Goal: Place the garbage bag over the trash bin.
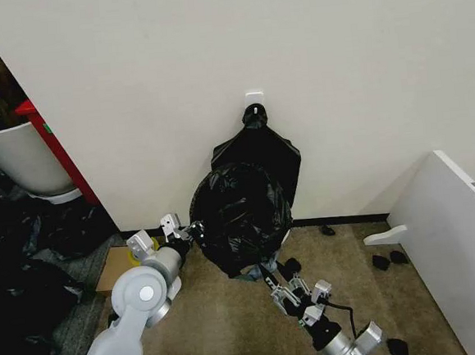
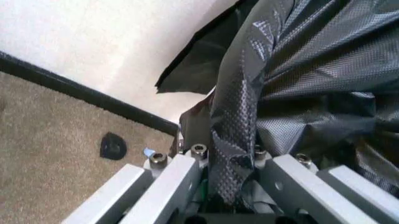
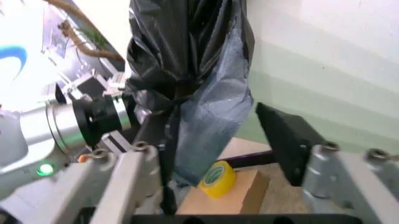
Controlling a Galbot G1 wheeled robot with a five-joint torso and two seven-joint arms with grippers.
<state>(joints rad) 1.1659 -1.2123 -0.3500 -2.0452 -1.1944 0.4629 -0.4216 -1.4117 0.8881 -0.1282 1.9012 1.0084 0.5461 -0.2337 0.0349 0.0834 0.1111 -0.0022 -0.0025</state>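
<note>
We see the garbage bag (image 1: 242, 218) bunched up in front of the wall, its crinkled black plastic raised above the carpet (image 1: 224, 326) and hanging in front of a flatter black bag (image 1: 260, 147) that is pinched to a point at a white wall fitting (image 1: 253, 99). Our left gripper (image 1: 194, 228) is at the bag's left edge, and in the left wrist view a fold of the plastic runs between its fingers (image 2: 167, 186), so it is clamped on the bag. Our right gripper (image 1: 281, 289) sits below the bag with its fingers spread apart, the plastic hanging between them. A yellow tape roll (image 3: 218, 178) rests on a cardboard box (image 3: 234, 198) beside the wall.
</note>
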